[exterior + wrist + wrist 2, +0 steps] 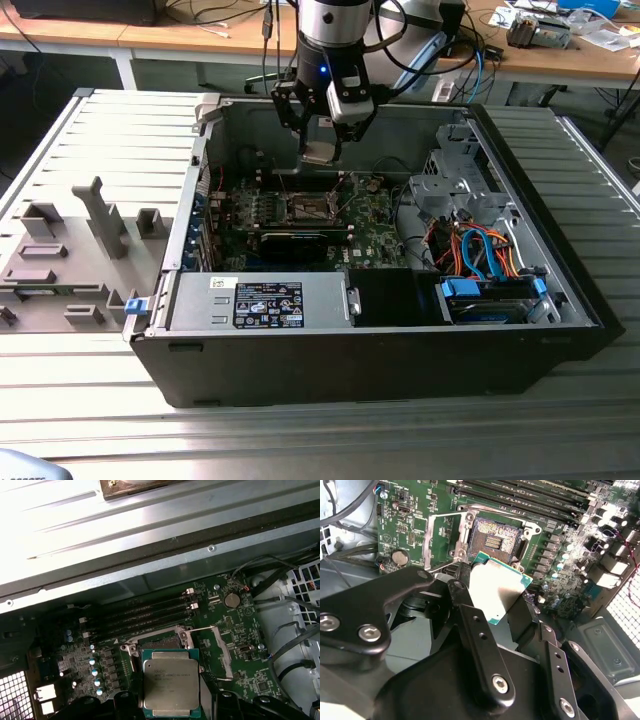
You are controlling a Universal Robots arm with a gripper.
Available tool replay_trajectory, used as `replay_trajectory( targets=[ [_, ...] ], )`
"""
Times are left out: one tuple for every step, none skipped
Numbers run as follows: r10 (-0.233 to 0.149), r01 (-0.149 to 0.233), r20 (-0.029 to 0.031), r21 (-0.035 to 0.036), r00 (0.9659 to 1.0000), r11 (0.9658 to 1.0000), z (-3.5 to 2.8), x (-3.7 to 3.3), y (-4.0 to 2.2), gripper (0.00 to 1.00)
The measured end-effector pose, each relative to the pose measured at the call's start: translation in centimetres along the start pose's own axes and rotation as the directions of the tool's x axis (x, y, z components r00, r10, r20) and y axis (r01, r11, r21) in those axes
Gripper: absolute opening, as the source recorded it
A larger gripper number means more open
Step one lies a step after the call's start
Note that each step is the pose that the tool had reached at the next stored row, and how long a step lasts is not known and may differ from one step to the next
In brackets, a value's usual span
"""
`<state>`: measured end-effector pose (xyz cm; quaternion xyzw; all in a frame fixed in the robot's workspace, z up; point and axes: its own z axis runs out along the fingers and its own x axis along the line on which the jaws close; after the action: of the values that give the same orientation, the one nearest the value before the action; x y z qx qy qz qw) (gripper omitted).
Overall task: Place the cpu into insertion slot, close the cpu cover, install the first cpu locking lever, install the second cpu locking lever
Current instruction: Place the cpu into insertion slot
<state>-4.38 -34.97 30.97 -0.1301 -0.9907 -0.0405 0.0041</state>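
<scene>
Silver-grey and flat, the cpu (497, 587) is pinched by two opposite edges between the jaws, which stand only as far apart as the chip is wide and touch nothing else. In the exterior view the arm (330, 30) holds the cpu (320, 153) in the air inside the open case (350, 350), near its far wall and well above the green board (375, 215). The case stands on the slatted metal surface (300, 440). The slot (495, 537) lies bare toward the middle of the board, nearer the far wall than the near one, with its dark contact field exposed. The cover (465, 530) is swung open to lie beside the slot, its square window showing green board through it. In the first wrist view the cpu (171, 682) hangs just short of the slot (160, 641), its edges roughly parallel to the rim but not yet over it. So I judge the first step to be in hand: the chip is carried and not seated, and the cover and both levers are not yet dealt with. As I read it, this placement calls for bringing the chip squarely over the slot, keeping it level, matching its corners to the rim, and lowering it gently without scraping the contacts.
</scene>
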Motion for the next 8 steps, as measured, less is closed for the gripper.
replay_trajectory(
  targets=[
    [0.002, -0.002, 0.0002, 0.0002, 1.0, 1.0, 0.0, 0.0, 0.0, 0.54],
    [0.005, -0.005, 0.0005, 0.0002, 1.0, 1.0, 0.01, 0.0, 0.0, 0.54],
    [0.007, -0.007, 0.0007, 0.0003, 1.0, 1.0, 0.01, 0.0, 0.0, 0.54],
    [0.009, -0.009, 0.0009, 0.0003, 1.0, 1.0, 0.01, 0.0, 0.0, 0.54],
    [0.011, -0.011, 0.0011, 0.0004, 0.9999, 0.9999, 0.01, 0.0, 0.0, 0.54],
    [0.014, -0.014, 0.0012, 0.0004, 0.9999, 0.9999, 0.01, 0.0, 0.0, 0.54],
    [0.016, -0.016, 0.0014, 0.0004, 0.9999, 0.9999, 0.02, 0.0, 0.0, 0.54],
    [0.018, -0.018, 0.0016, 0.0004, 0.9998, 0.9998, 0.02, 0.0, 0.0, 0.54]
  ],
)
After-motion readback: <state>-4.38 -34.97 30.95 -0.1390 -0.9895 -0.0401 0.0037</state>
